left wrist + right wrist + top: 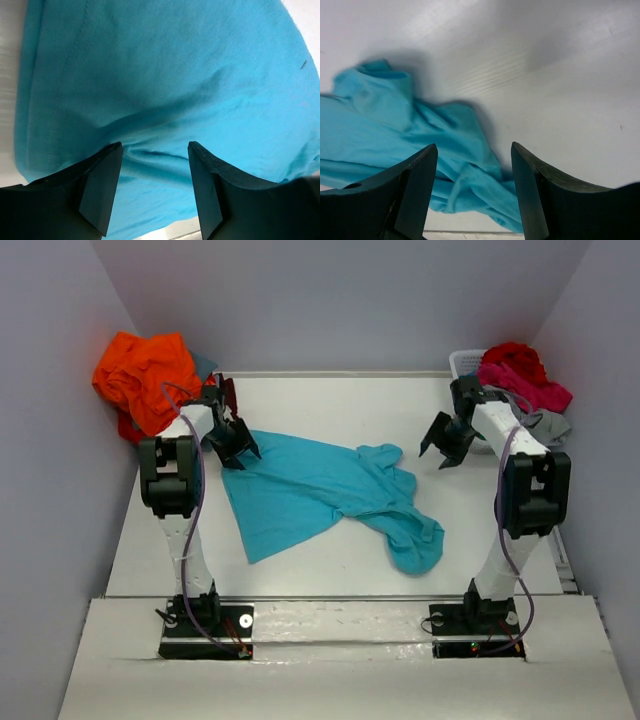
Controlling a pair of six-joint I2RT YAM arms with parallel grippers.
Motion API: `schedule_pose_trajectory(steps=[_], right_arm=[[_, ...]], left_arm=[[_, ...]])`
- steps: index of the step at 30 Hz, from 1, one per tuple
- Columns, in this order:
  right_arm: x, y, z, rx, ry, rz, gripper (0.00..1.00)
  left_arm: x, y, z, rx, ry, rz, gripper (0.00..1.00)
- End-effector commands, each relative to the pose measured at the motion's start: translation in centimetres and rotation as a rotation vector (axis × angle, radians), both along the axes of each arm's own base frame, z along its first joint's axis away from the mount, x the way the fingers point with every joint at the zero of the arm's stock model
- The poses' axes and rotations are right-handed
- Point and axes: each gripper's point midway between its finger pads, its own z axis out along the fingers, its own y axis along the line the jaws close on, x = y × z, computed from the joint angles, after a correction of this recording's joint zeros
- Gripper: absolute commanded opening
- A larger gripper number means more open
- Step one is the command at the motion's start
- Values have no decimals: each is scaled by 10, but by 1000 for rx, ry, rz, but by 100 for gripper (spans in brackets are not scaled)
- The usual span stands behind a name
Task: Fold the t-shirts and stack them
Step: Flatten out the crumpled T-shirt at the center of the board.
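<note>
This looks like a robotics lab test cell. Plain panel walls (pixel 350 300) box in a white table (pixel 330 400) on three sides. A left arm (pixel 180 500) and a right arm (pixel 515 510) are bolted at its near edge.

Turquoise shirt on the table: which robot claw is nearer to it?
Left. The left gripper stands open right over the turquoise t-shirt's far-left corner, cloth between its jaws. The right gripper hangs open above bare table, beside the shirt's right end.
</note>
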Motion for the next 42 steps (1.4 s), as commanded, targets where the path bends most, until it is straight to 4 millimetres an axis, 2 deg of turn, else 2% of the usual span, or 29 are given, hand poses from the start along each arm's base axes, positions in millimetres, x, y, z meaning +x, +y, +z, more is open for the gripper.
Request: schedule_pose_trajectory(steps=[1,2,3,5,6,7,8,10,15,19,29,36,39,42], right_arm=[[72,22,49,16,-206,102,66],[77,27,46,19,-197,113,66],[83,29,33,27,-169,121,66],[95,45,34,49,-189,148,66],[99,47,40,59,-207,150,66],[99,58,30,78,-177,168,66],[104,67,36,84,-191,186,66],[103,74,22,89,-146,202,66],[102,91,11,106,-128,229,66],[97,94,3,97,-94,236,66],[77,63,0,-55,-29,153,67],[73,76,-24,20,-5,160,66],[77,82,-26,46,-17,169,65],[84,84,-28,53,-30,180,56]], left_arm=[[-11,0,11,37,-5,-27,68],[-12,0,10,38,-1,-30,68],[-14,-4,9,38,4,-44,68],[-14,-4,6,39,8,-49,68],[-14,-4,7,39,8,-50,68],[-15,-4,5,39,13,-50,68],[-16,-7,4,41,14,-59,68],[-14,-7,4,42,15,-60,68],[-11,-6,2,48,16,-62,68],[-9,-6,1,48,19,-62,68],[-7,-6,-2,48,24,-65,68],[-6,-7,-1,47,22,-65,68],[-6,-6,-1,49,22,-66,68],[-8,-6,-3,50,28,-68,68]])
